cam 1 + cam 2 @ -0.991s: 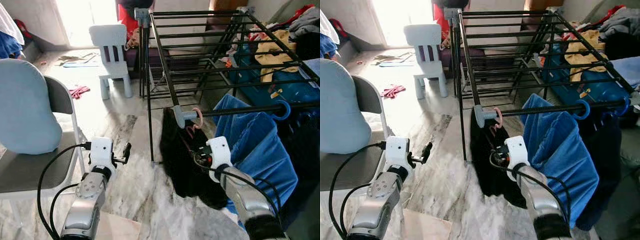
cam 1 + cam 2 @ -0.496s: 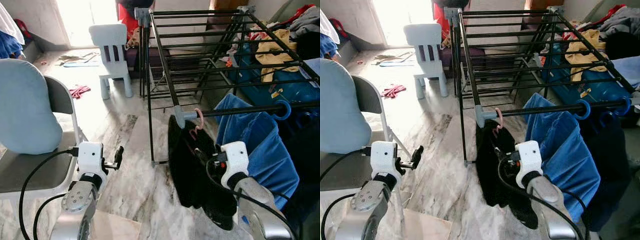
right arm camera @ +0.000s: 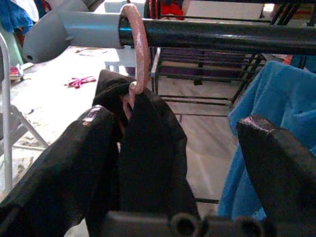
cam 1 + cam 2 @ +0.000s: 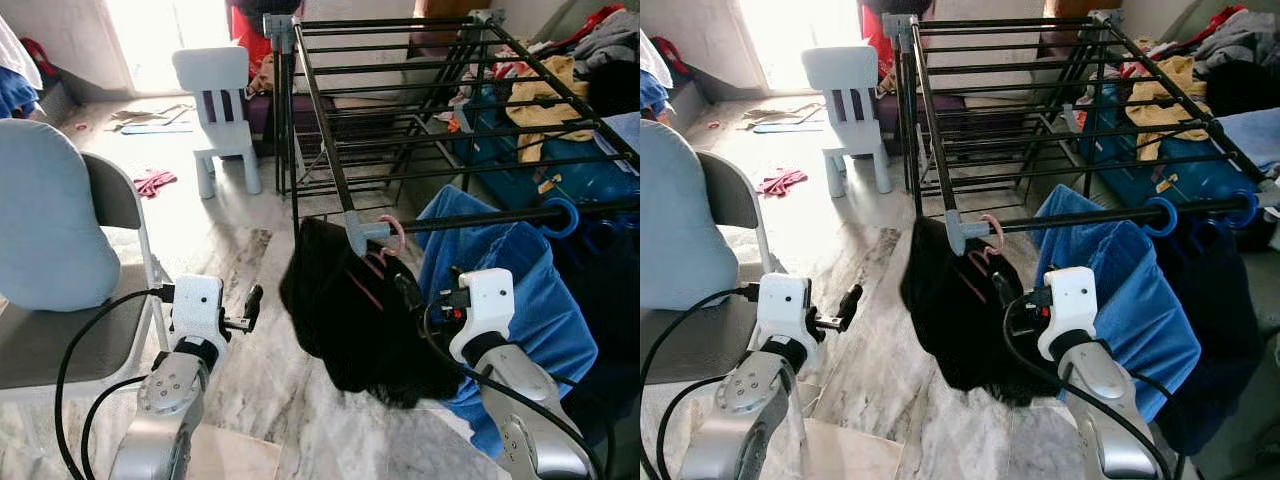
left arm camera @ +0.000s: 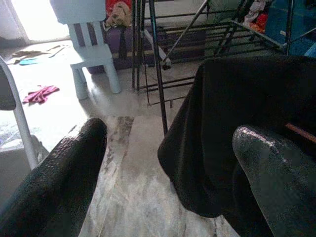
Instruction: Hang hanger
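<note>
A pink hanger (image 4: 397, 235) hooks over the drying rack's front rail (image 4: 500, 218), right beside the grey corner joint. A black garment (image 4: 345, 310) hangs from it, swung out to the left. My right gripper (image 4: 412, 298) is open just to the right of the garment, below the rail. In the right wrist view the pink hook (image 3: 138, 54) sits on the rail (image 3: 222, 37), with the black garment (image 3: 148, 148) between the spread fingers. My left gripper (image 4: 250, 305) is open, low at the left beside the chair, pointing at the garment (image 5: 237, 113).
A blue garment (image 4: 520, 280) on a blue hanger (image 4: 568, 215) hangs on the same rail, close behind my right arm. A grey chair (image 4: 60, 230) stands at my left. A white child's chair (image 4: 222, 110) and a pink cloth (image 4: 155, 182) lie further off on the marble floor.
The black garment has swung out to the left on its hanger. My right gripper has risen slightly and sits back from it. My left gripper shifted a little right.
</note>
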`<state>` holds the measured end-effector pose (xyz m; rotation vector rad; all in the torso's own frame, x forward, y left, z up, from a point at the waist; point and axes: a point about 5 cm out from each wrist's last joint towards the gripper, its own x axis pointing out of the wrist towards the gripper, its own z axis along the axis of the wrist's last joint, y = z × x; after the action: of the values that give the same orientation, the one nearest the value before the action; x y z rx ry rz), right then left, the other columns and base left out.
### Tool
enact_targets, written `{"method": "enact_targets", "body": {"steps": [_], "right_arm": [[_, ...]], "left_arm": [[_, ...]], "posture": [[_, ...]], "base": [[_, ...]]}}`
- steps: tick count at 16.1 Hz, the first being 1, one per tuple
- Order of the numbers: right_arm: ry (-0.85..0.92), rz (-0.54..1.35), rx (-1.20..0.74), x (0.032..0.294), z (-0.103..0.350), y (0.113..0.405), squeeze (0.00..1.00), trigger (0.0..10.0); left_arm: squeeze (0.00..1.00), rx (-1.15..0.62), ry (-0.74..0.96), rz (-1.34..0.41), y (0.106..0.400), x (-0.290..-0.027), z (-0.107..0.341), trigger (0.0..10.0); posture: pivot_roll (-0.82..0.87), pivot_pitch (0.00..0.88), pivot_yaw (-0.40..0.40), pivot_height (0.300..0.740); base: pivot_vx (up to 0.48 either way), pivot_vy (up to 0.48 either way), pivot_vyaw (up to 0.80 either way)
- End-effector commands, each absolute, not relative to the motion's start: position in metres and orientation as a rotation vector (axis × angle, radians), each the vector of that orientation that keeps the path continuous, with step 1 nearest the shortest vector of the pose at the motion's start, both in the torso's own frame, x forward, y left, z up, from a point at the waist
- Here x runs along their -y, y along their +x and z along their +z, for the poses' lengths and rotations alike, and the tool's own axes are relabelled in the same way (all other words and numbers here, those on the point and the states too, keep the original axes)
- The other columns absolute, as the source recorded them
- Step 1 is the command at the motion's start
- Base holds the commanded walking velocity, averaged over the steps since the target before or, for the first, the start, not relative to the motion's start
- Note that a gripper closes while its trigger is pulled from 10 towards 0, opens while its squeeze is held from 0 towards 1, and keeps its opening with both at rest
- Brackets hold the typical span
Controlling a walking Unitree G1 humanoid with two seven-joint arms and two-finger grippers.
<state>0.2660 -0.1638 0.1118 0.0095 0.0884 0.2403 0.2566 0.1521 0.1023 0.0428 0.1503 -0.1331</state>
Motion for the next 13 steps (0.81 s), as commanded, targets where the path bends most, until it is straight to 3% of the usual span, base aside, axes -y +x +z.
{"method": "enact_targets", "body": {"steps": [1, 9, 12, 13], "right_arm": [[0.009, 0.228, -0.049, 0.165, 0.121, 0.268, 1.0, 10.0], [0.017, 0.205, -0.06, 0.163, 0.112, 0.265, 0.98, 10.0], [0.014, 0.201, -0.058, 0.164, 0.111, 0.266, 0.58, 10.0], [0.012, 0.2, -0.059, 0.164, 0.11, 0.266, 0.26, 10.0]], "left_arm": [[0.0, -0.148, 0.051, -0.134, 0.258, -0.151, 0.102, 10.0], [0.0, -0.158, 0.057, -0.13, 0.255, -0.151, 0.097, 10.0], [0.0, -0.156, 0.067, -0.134, 0.255, -0.152, 0.096, 10.0], [0.0, -0.156, 0.068, -0.136, 0.255, -0.152, 0.096, 10.0]], "posture": [[-0.1, 0.0, 0.004, 0.74], [-0.08, 0.0, 0.006, 0.74], [-0.08, 0.0, 0.009, 0.74], [-0.07, 0.0, 0.009, 0.74]], "base": [[0.0, 0.0, 0.0], [0.0, 0.0, 0.0], [0.0, 0.0, 0.0], [0.0, 0.0, 0.0]]}}
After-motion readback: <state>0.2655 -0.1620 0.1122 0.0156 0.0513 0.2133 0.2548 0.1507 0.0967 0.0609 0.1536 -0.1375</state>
